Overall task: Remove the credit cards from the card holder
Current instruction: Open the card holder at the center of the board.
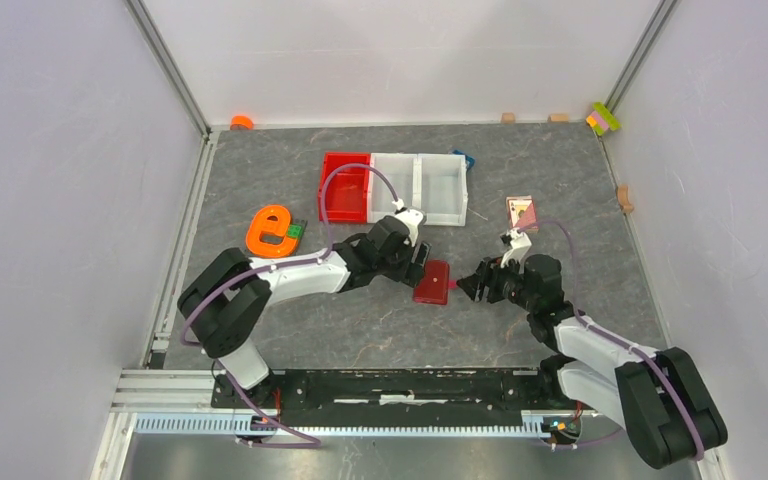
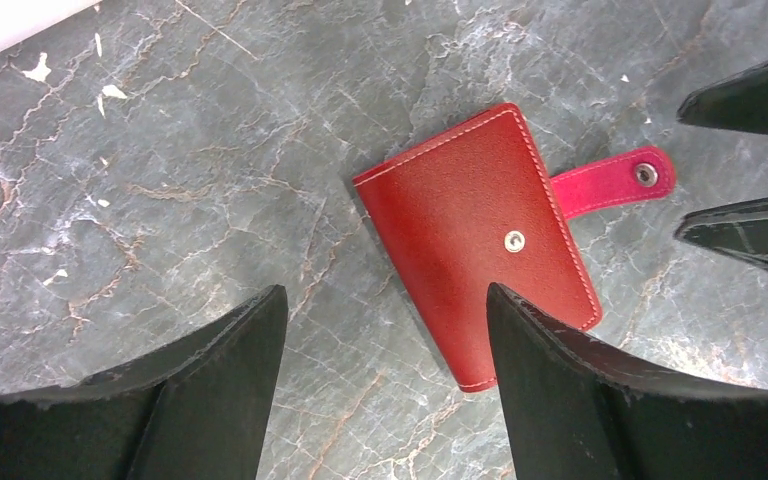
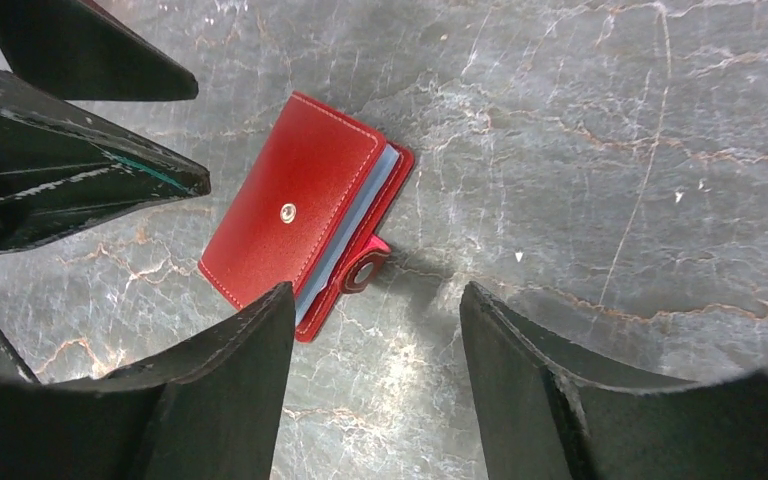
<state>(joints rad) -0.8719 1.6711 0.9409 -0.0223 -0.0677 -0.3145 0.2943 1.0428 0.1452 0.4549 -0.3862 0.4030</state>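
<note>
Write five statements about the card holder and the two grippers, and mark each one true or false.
1. The card holder lies folded on the table, between the two arms. True.
2. Its snap tab is fastened. False: the snap tab sticks out to one side, undone.
3. The left gripper and the right gripper both have their fingers apart and grip nothing. True.
4. The credit cards lie spread out beside the holder. False: only pale card edges show, between its covers.
5. The card holder sits in the red bin. False: it lies on the bare table, nearer the arms than the bin.
</note>
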